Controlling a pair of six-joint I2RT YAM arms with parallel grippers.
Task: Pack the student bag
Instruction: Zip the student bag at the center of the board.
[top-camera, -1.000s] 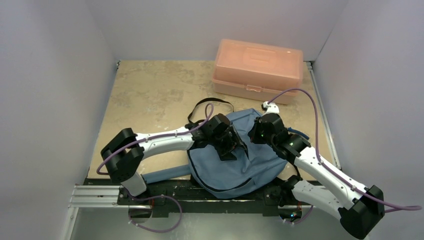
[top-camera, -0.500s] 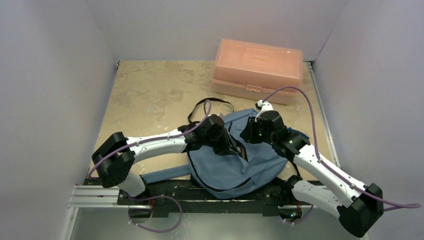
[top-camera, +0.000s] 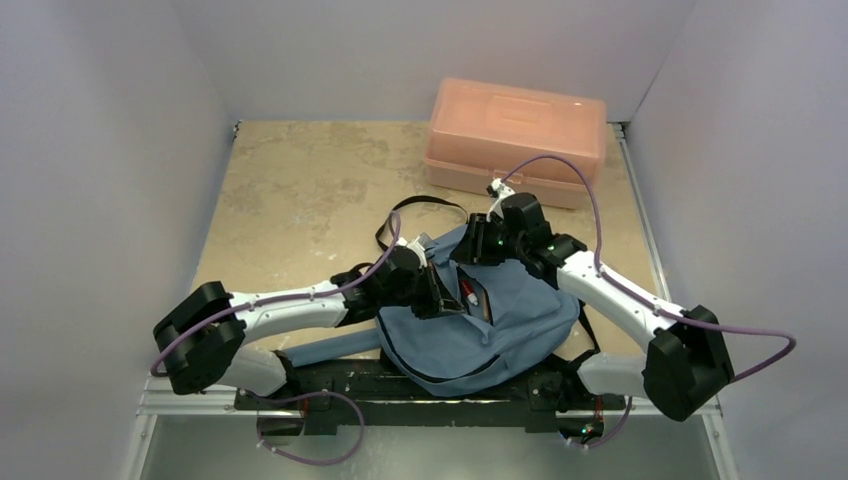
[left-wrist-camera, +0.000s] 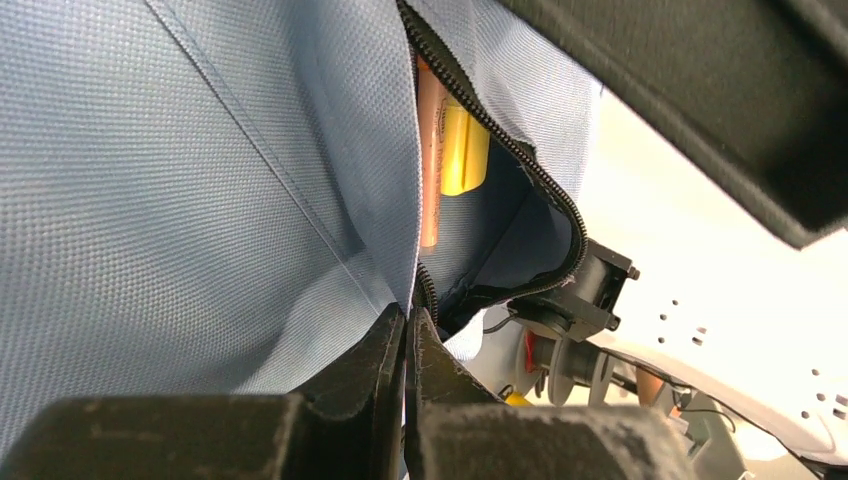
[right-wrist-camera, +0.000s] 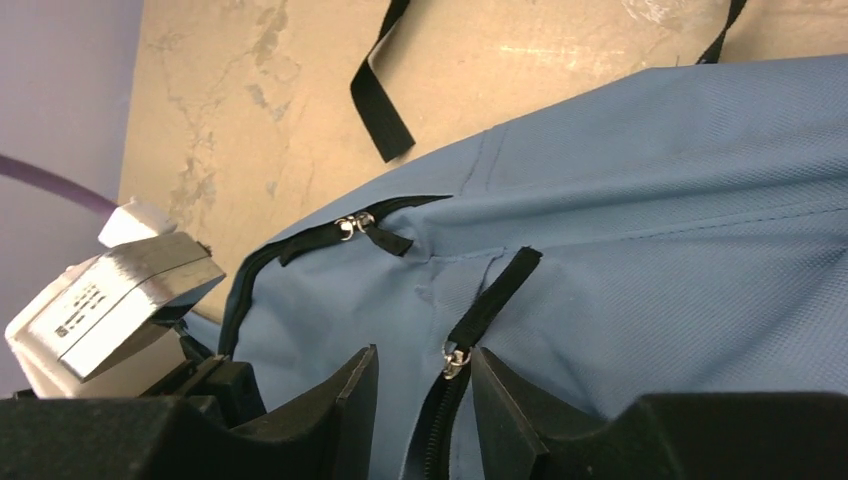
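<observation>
- Between the two sets of jaws, on the mottled tan stone-look bench (top-camera: 300, 190), lies the soft blue-grey fabric student bag (top-camera: 480, 330), its near end over the arms' mounting rail.
- Well beyond both jaws, a rigid salmon-pink plastic box (top-camera: 515, 140) sits shut at the bench's far edge. It is not in the bag, and I cannot tell whether it is meant to go in.
- Packing looks partly done. The bag's dark-zippered front pocket (top-camera: 472, 295) gapes just ahead of the left jaws, with a slim pink-orange stick (left-wrist-camera: 429, 150) and a yellow cylinder (left-wrist-camera: 463, 150) inside. Zipping it shut appears to be what is left.
- The white left arm (top-camera: 290, 305) stretches low across the bench. Its jaws are pressed fully together, pinching the pocket's fabric lip beside the zipper teeth.
- The white right arm (top-camera: 610, 295) bends over the bag's far end. Its jaws stand partly apart and grip nothing.
- A small silver zipper pull (right-wrist-camera: 455, 362) sits in the gap between the right jaws.
</observation>
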